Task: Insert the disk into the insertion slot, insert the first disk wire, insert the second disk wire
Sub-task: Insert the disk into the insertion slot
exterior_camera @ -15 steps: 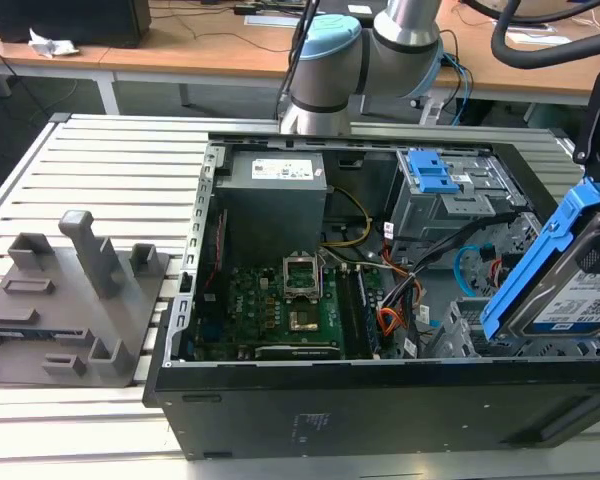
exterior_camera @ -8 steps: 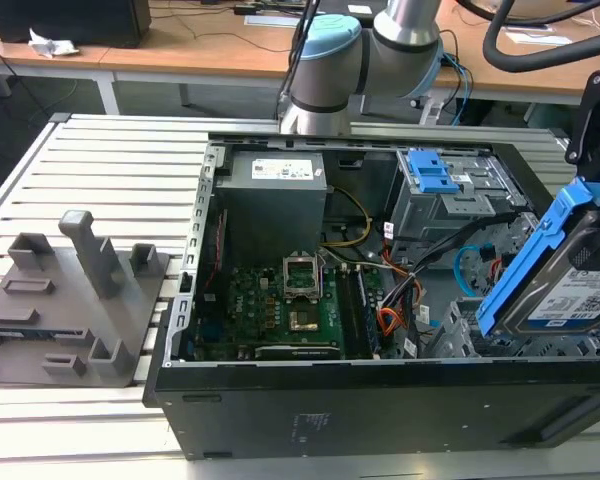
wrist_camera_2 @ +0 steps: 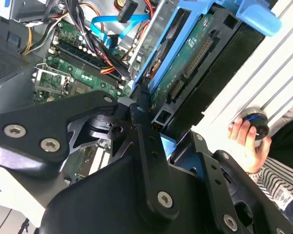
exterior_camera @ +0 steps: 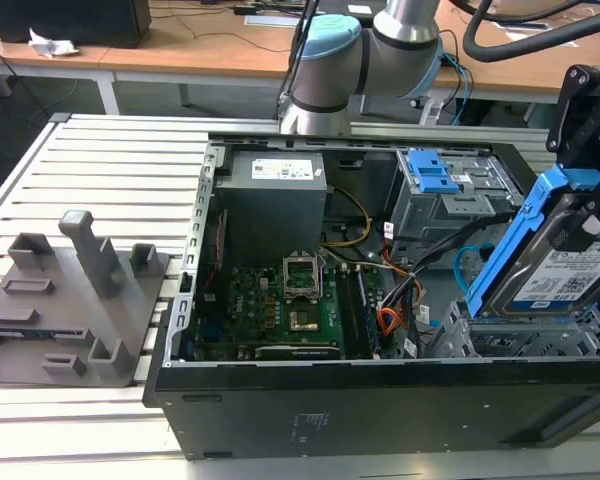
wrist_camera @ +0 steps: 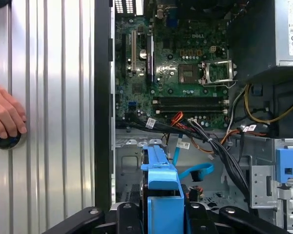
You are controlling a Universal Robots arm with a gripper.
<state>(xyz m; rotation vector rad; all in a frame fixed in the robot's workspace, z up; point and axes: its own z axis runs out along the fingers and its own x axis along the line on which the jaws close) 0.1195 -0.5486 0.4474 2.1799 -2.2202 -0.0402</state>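
Observation:
My gripper (exterior_camera: pixel 583 210) is shut on the disk (exterior_camera: pixel 560 275), a silver drive with a white label in a bright blue caddy. The disk hangs tilted, its lower end just above the insertion slot (exterior_camera: pixel 515 338), the low grey perforated cage at the case's near corner on the exterior view's right. In both wrist views the blue caddy (wrist_camera: pixel 161 183) (wrist_camera_2: pixel 185 44) sits between the black fingers (wrist_camera: pixel 127 214). The light-blue second disk wire (wrist_camera: pixel 195 171) (exterior_camera: pixel 467 262) loops loose beside the cage. A thin red-orange wire (wrist_camera: pixel 177 118), apparently the first disk wire, lies among the cables near the motherboard.
The open case (exterior_camera: pixel 280 400) holds a motherboard (wrist_camera: pixel 176 63), a power supply (exterior_camera: pixel 275 200) and a taller grey cage with a blue latch (exterior_camera: pixel 430 175). A grey fixture (exterior_camera: pixel 70 300) stands on the slatted table. A person's hand (wrist_camera: pixel 5 117) rests on a black knob beside the case.

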